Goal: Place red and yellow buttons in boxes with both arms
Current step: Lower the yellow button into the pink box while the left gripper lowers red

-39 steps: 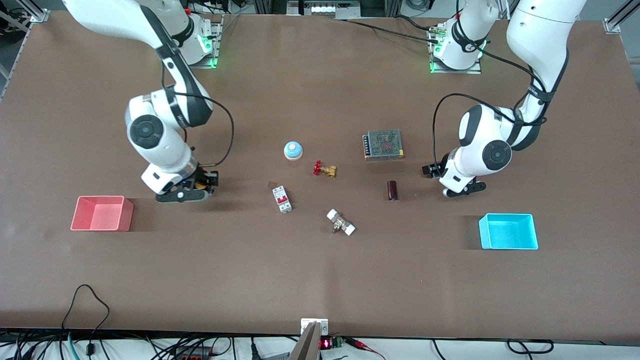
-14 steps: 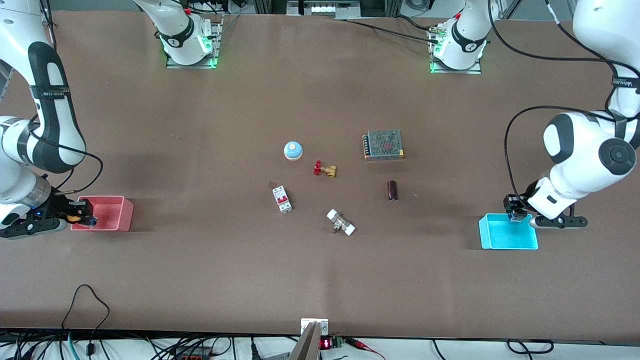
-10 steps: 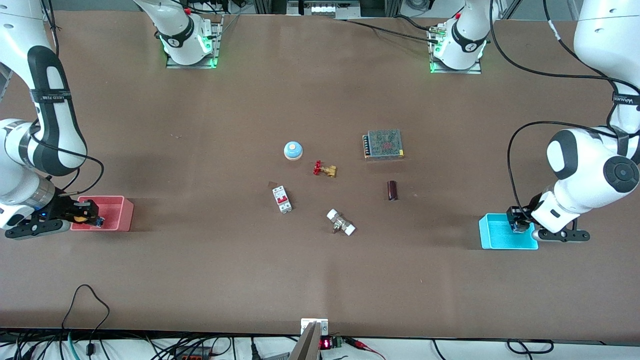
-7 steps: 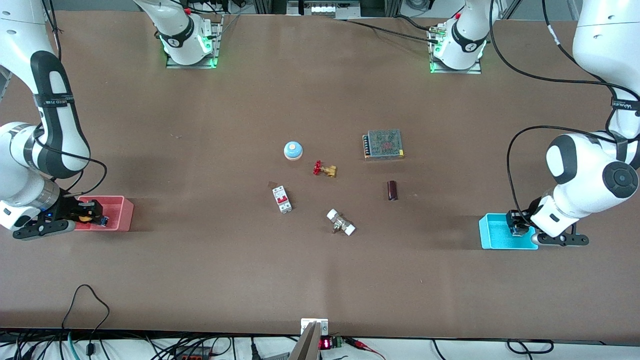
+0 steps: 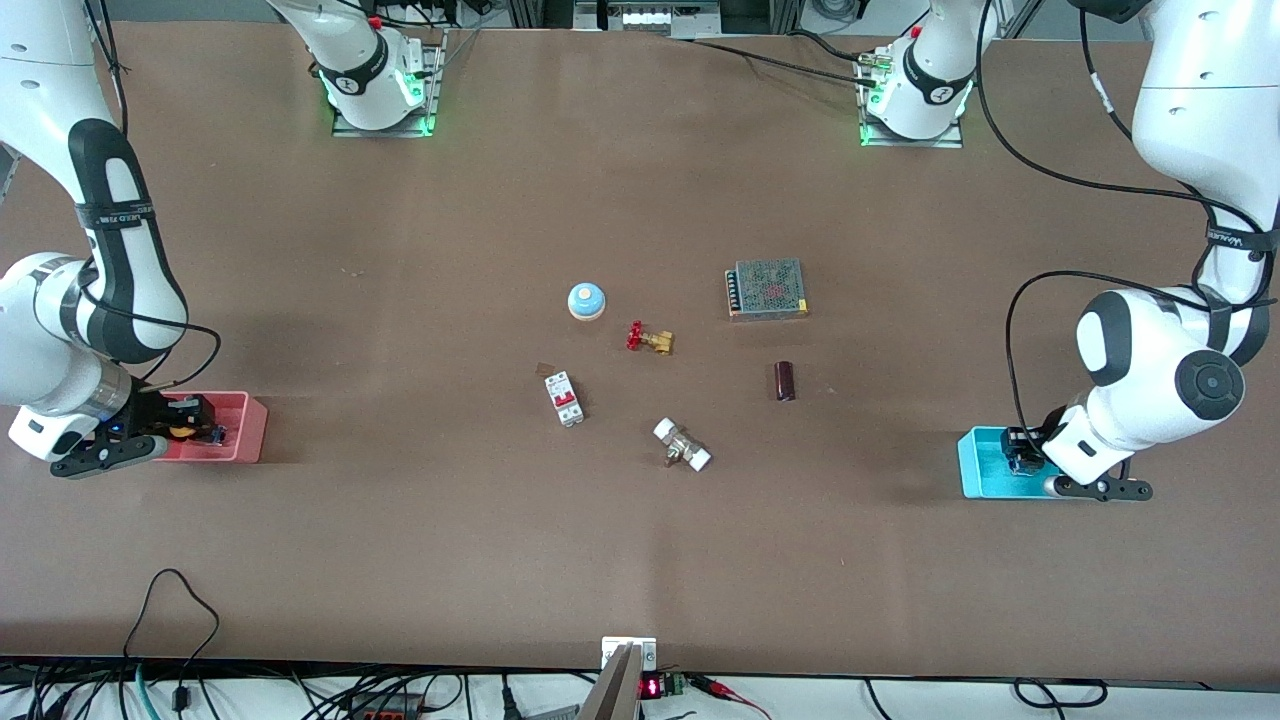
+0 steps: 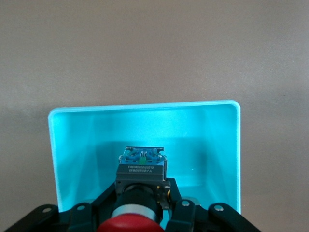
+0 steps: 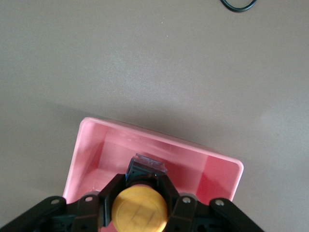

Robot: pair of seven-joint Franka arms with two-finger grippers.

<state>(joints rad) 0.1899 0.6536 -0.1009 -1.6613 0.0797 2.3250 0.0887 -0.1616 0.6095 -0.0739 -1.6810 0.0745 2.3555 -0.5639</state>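
Both arms lowered: yellow button (image 7: 140,209), red button (image 6: 130,223) apparently clamped between jaws, over boxes.

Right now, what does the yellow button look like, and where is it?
The yellow button has a round, flat orange-yellow cap on a black body with a bluish end. It looks like plastic. The right gripper holds it between its black fingers, over the open pink box, cap toward the wrist camera. Nothing else touches it.

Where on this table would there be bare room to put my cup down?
Bare stretches lie between the pink box and the circuit breaker, and between the dark cylinder and the cyan box. The middle is crowded around the brass valve.
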